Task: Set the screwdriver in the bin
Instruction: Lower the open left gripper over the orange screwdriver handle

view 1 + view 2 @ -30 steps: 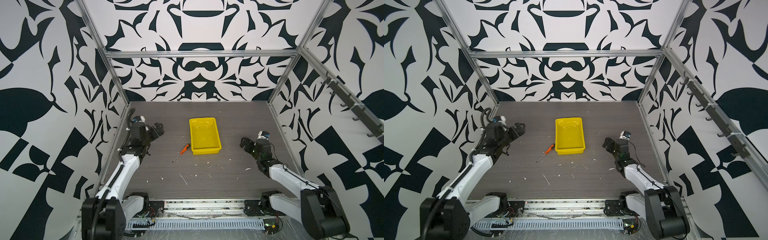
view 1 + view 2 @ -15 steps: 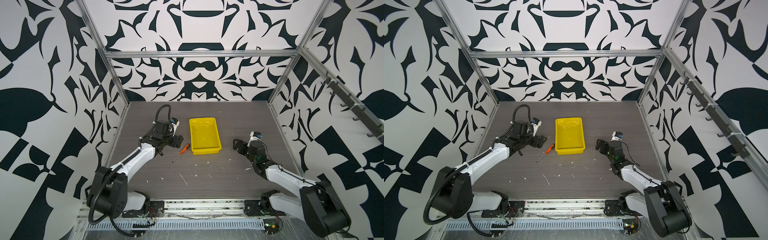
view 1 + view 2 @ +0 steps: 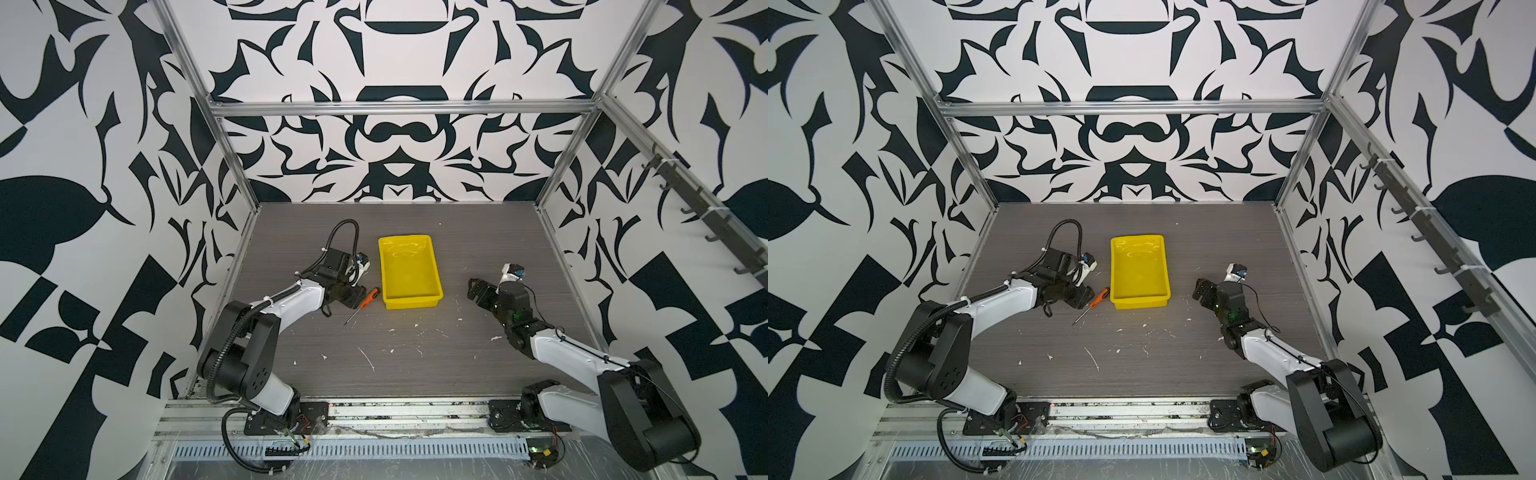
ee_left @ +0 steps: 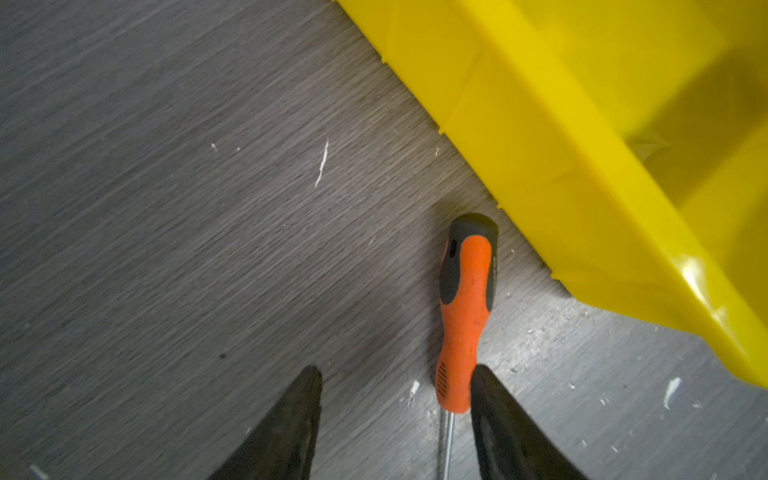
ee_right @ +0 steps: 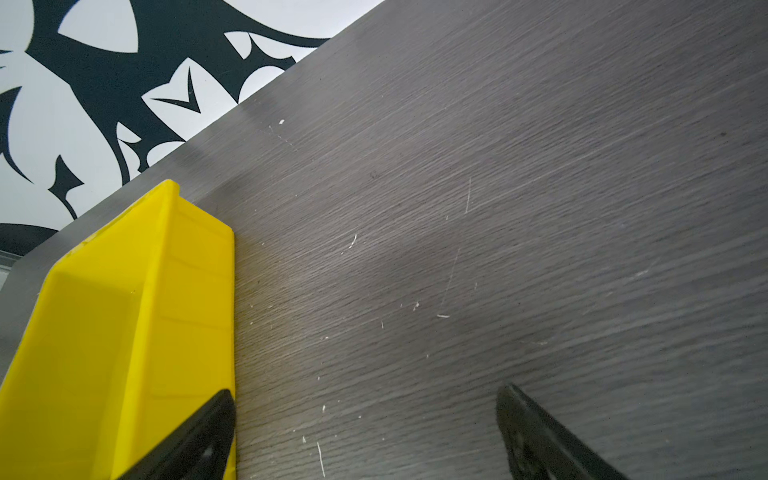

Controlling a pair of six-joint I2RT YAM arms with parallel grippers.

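Observation:
The screwdriver (image 3: 370,298) (image 3: 1099,298), orange-handled with a black cap, lies flat on the dark table just left of the yellow bin (image 3: 411,302) (image 3: 1140,302), cap end toward the bin's near left corner. My left gripper (image 3: 355,297) (image 4: 397,372) is low over it and open. In the left wrist view the handle's (image 4: 465,307) shaft end sits between the fingers, close against one finger and well clear of the opposite one. The bin (image 4: 582,199) holds nothing that I can see. My right gripper (image 3: 473,286) (image 5: 365,391) is open and empty, right of the bin (image 5: 187,291).
Small white scraps (image 3: 368,359) litter the table in front of the bin. Patterned walls with metal frame posts (image 3: 232,166) close in the left, back and right sides. A metal rail (image 3: 374,415) runs along the table's near edge.
My left arm has swung in from the left wall to the screwdriver and its jaws have narrowed around the handle. My right gripper has shifted left toward the bin.

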